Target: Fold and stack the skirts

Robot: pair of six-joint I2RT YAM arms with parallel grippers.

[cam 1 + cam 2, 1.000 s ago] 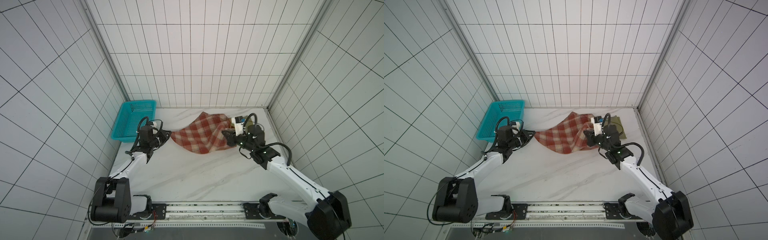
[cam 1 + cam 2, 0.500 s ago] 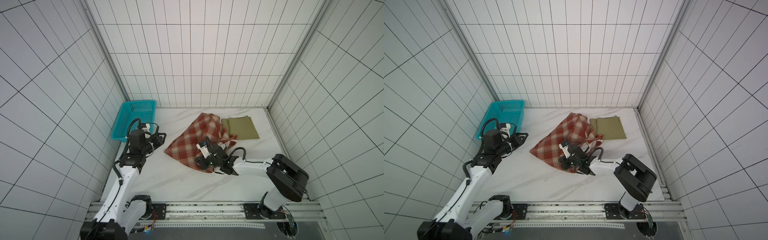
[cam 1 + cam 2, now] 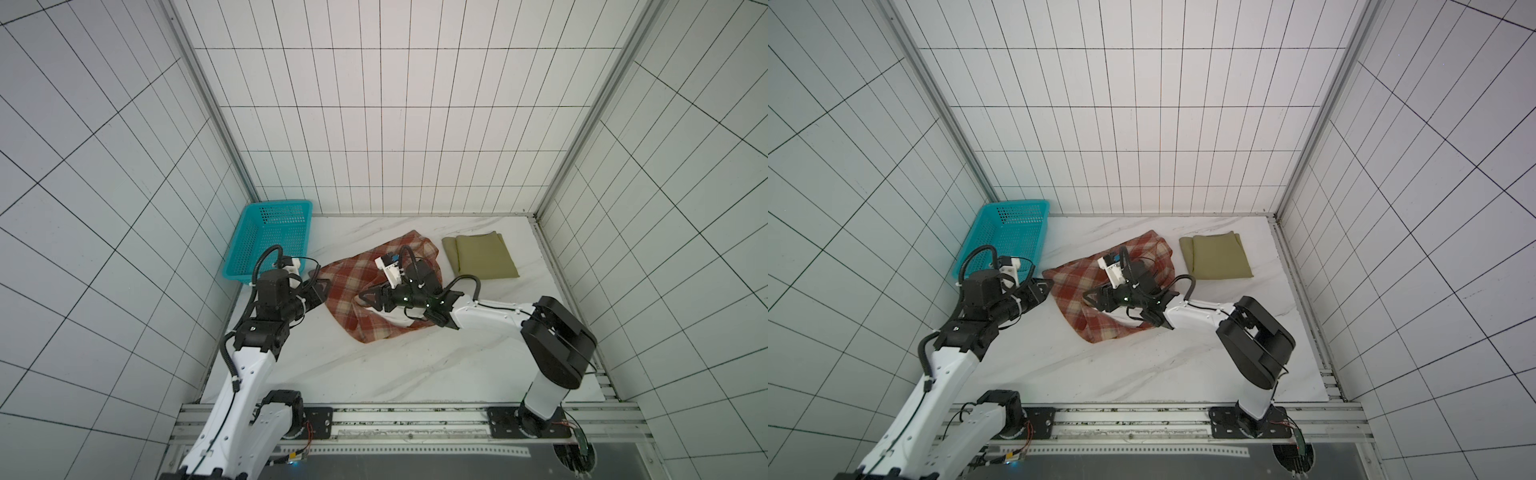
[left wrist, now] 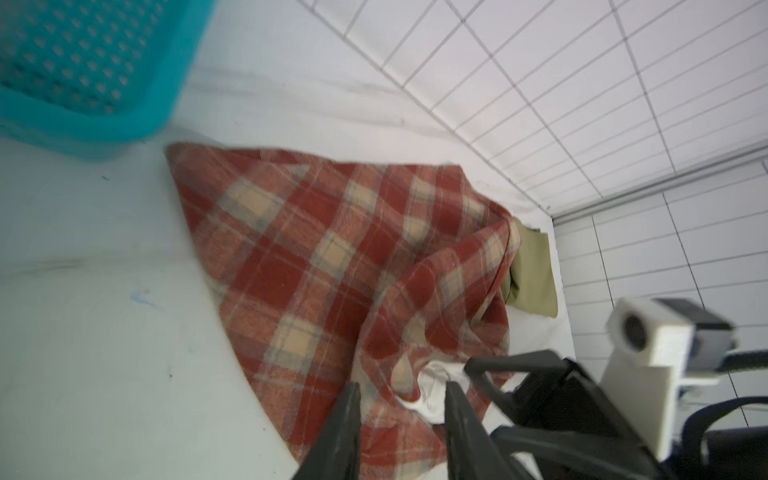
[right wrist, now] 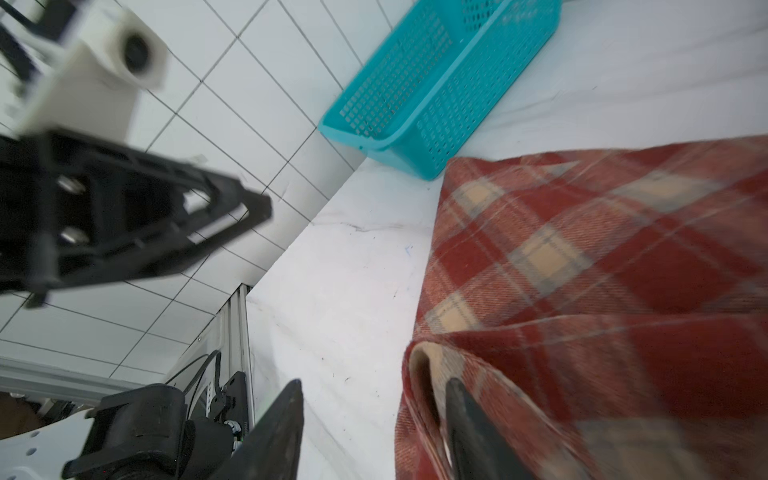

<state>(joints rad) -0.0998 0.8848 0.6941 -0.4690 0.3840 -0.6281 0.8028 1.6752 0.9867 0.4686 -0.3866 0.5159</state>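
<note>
Stretching low across plaid skirt (image 3: pixel 353 282): right arm (image 3: pixel 486 318)

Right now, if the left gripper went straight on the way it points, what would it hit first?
Most likely the red-and-cream plaid skirt. In the left wrist view the left gripper, jaws apart, aims at the skirt's rumpled near part, with nothing between them. Exact depth is unclear.

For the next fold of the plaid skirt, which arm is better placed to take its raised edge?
Probably right: the right gripper hangs open over the plaid skirt, both fingers clear above the raised fold. The left gripper is open at its corner.
</note>
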